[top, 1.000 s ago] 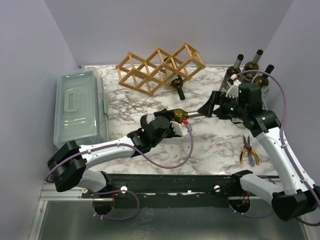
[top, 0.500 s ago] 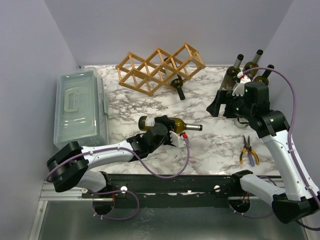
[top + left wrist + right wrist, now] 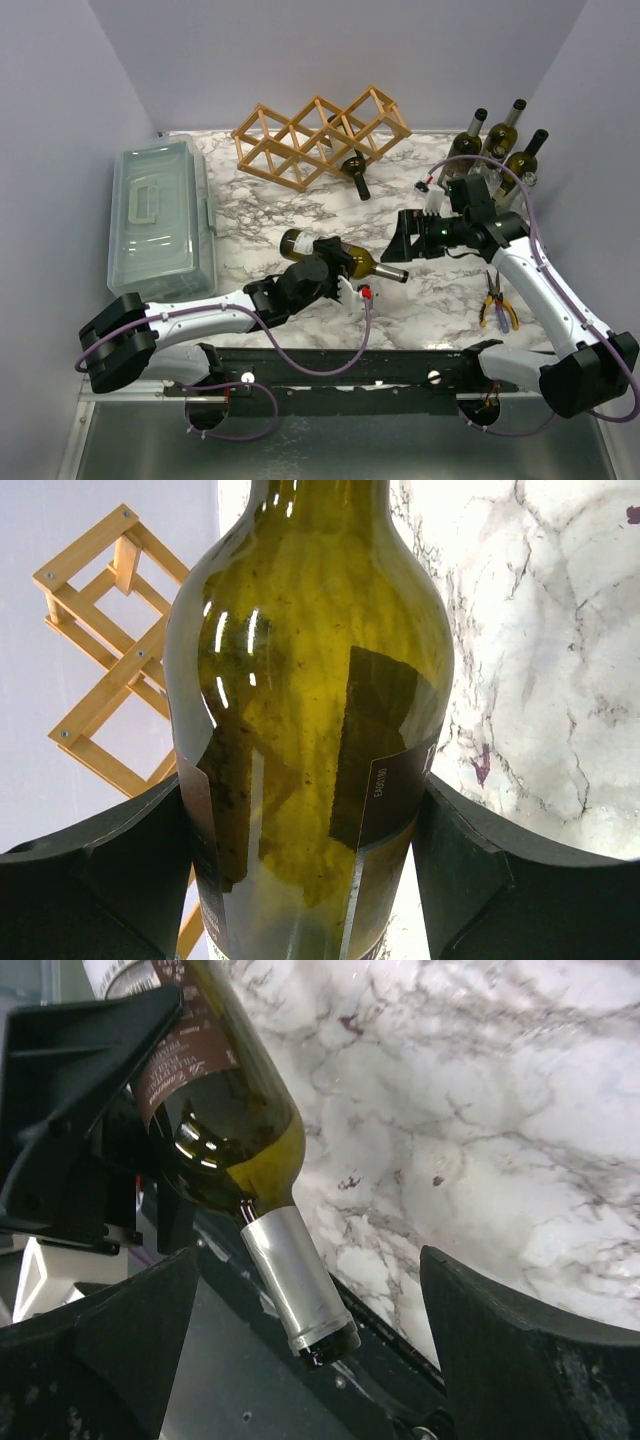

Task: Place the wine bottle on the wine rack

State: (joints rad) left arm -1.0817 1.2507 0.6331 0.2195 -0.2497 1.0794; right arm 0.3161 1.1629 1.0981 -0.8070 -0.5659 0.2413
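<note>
Left claw point(image 3: 338, 272): jaws partway open, clamped on both sides of the body of the olive-green glass wine bottle point(image 3: 365, 265), as the left wrist view shows.
Wine bottle position: roughly on its side at mid-table, silver-capped neck toward the right arm, well apart from the light-brown wooden lattice wine rack point(image 3: 320, 135).
Right claw point(image 3: 408, 238): jaws spread wide, gripping nothing; the bottle neck lies just beyond its fingertips point(image 3: 520, 1360), touching neither.
Rack position: far edge of the white marble-patterned table point(image 3: 450, 300); a dark bottle point(image 3: 355, 172) sits in one cell.

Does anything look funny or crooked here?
The rack sits crooked on the table, and a bottle in it slants out, neck sticking past the sticks. Pliers lie on the right side, odd among wine things.
</note>
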